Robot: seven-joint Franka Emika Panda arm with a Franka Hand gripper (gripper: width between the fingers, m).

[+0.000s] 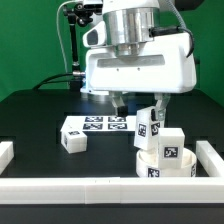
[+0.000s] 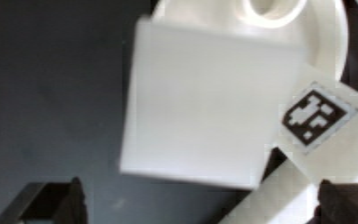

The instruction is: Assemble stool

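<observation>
Above the seat (image 1: 165, 160), end effector (image 1: 140, 104) open

A white boxy end effector (image 1: 139, 103) with dark fingers (image 1: 121, 103) under a grey-white wrist.

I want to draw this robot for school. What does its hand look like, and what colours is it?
The hand is a big boxy white block under a round silvery-white wrist. Two thin dark fingers stick down from it, forming the gripper. Black cables run behind the arm. I can't see any markings on the hand itself.

white leg (image 2: 202, 105) over seat (image 2: 274, 12) — tag (image 2: 313, 115) visible
</observation>
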